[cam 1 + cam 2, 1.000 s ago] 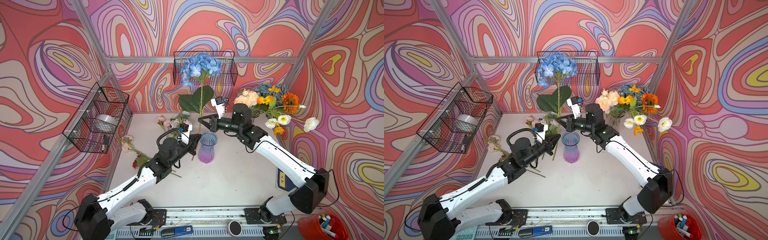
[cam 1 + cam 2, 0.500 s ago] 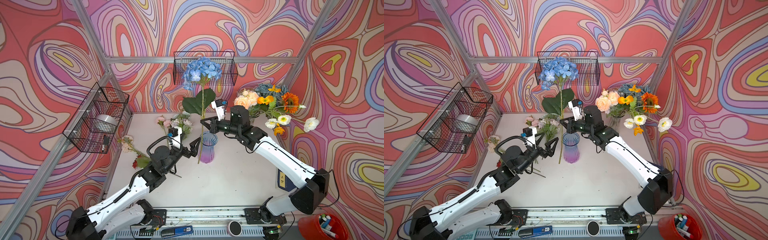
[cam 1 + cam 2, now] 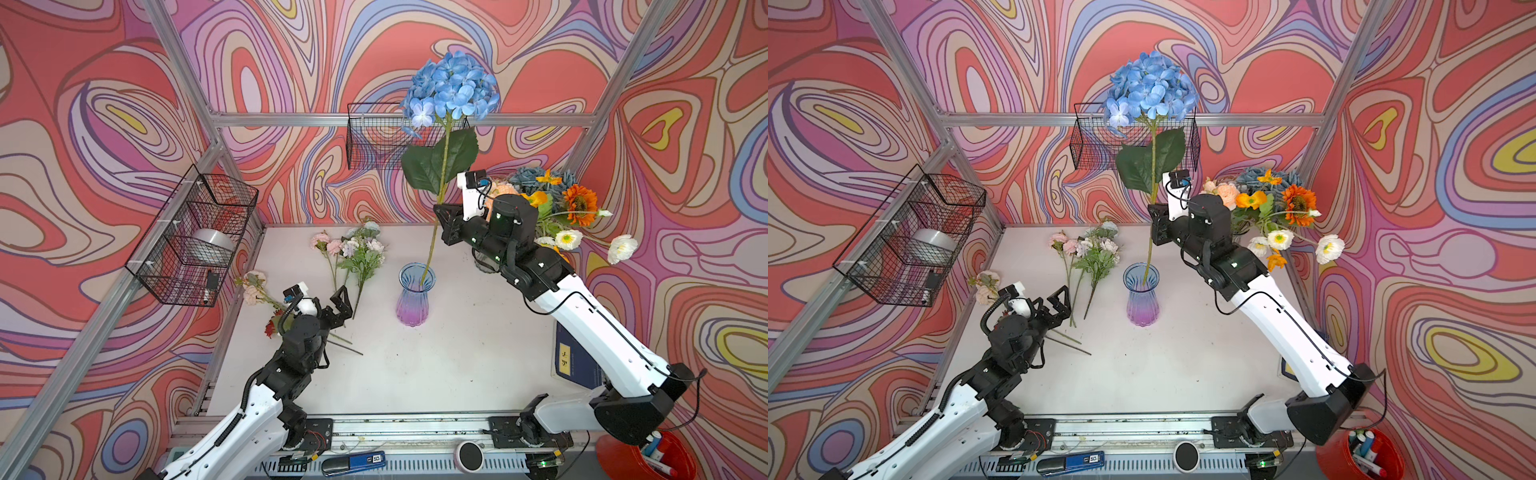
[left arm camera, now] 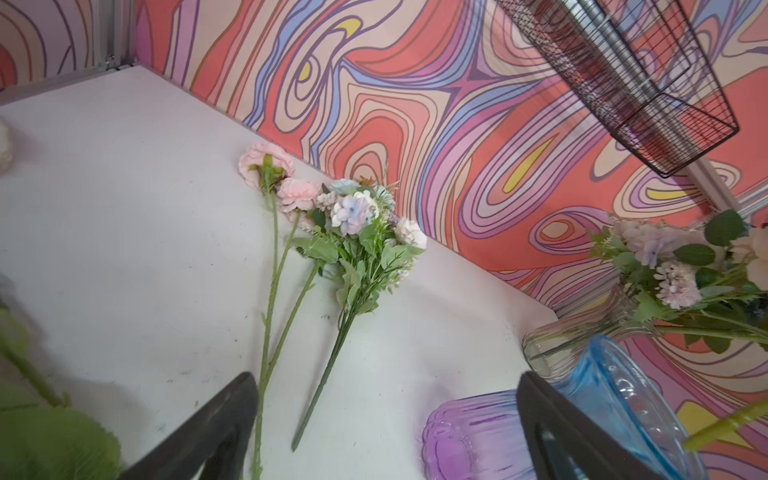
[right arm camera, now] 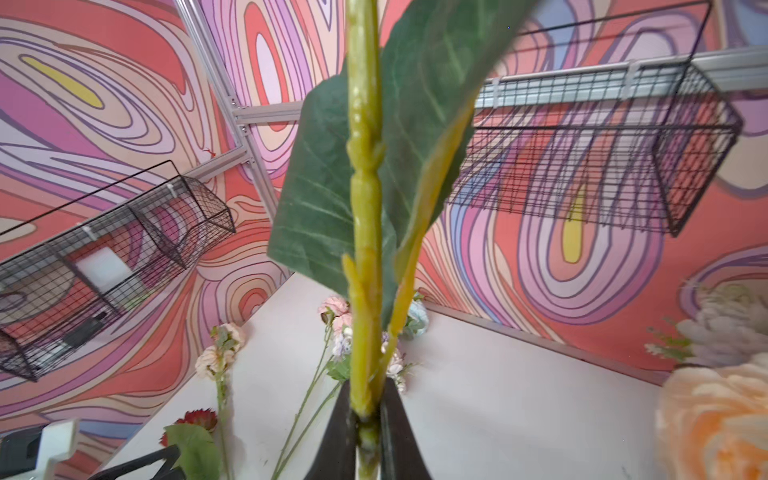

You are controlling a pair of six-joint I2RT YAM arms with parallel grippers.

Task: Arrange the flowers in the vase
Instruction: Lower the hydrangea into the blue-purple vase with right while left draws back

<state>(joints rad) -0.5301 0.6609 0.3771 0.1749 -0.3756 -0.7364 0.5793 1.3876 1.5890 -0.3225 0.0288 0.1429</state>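
Observation:
A blue hydrangea [image 3: 451, 89] stands nearly upright, its long stem ending just over the mouth of the blue-to-purple glass vase [image 3: 415, 299] in both top views [image 3: 1142, 297]. My right gripper [image 3: 441, 216] is shut on that stem [image 5: 365, 208] just below the big leaves, the jaws pinching it in the right wrist view [image 5: 368, 399]. My left gripper [image 3: 337, 305] hangs open and empty, low and left of the vase [image 4: 478, 436]. Two pink flowers [image 4: 266, 164] and a lilac-white bunch [image 4: 361, 216] lie on the table beyond its fingers [image 4: 232, 399]. A peach flower [image 3: 253, 289] lies at the left edge.
A clear vase holding an orange, white and peach bouquet [image 3: 552, 208] stands behind my right arm. Wire baskets hang on the left wall [image 3: 195, 232] and back wall [image 3: 382, 137]. A blue pad [image 3: 573, 357] lies at the table's right edge. A red flower [image 3: 272, 328] lies under my left wrist.
My left gripper opened, let go of the hydrangea stem and drew back to the left. The right gripper raised the hydrangea more upright, its stem end now just over the vase's mouth.

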